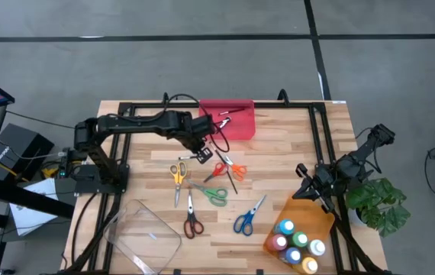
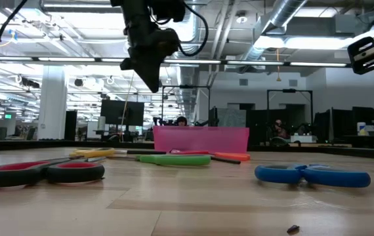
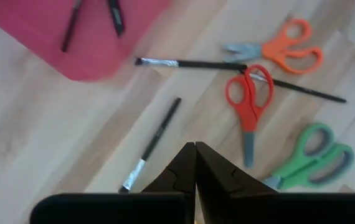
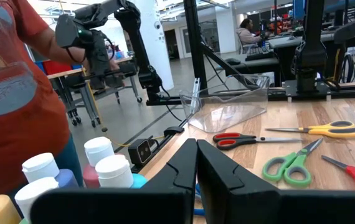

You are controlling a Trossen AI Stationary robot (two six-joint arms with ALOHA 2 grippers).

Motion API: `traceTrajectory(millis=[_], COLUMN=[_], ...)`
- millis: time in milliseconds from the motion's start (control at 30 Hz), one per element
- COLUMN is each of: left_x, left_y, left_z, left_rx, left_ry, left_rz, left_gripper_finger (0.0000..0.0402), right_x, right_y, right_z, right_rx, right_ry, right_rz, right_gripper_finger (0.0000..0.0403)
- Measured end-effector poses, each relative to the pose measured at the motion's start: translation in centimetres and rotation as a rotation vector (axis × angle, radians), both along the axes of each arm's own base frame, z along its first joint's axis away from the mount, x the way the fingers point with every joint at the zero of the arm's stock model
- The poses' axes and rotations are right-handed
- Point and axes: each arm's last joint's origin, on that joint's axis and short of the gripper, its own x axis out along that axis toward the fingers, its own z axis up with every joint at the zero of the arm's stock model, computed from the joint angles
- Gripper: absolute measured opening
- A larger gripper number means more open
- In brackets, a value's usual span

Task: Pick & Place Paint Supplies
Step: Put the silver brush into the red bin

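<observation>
Left gripper (image 1: 202, 145) hangs above the table just off the red tray (image 1: 236, 126), fingers (image 3: 184, 165) pressed together, holding nothing, touching nothing. A dark brush (image 3: 149, 145) lies on the wood just below it, another brush (image 3: 190, 63) near the orange scissors (image 3: 277, 53); two sticks sit in the tray. Right gripper (image 1: 309, 187) waits beside the paint bottles (image 1: 298, 244) in the orange tray, fingers also closed, empty.
</observation>
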Motion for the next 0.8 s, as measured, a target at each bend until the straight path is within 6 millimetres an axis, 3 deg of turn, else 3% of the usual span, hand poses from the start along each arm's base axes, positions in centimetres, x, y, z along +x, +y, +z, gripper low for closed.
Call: traceTrajectory(millis=[367,800], left_x=[0.4,0.9], left_y=[0.4,-0.1], left_z=[1.0,1.1], left_rx=[0.133,0.081], left_ry=[-0.089,-0.131], left_rz=[0.046,0.005], left_gripper_finger=[0.002,0.0004], right_x=[0.0,0.0], right_y=[0.0,0.0], right_z=[0.0,0.0], right_rx=[0.0,0.0], right_ry=[0.0,0.0], right_rz=[0.0,0.0], right_gripper_finger=[0.0008,0.0008])
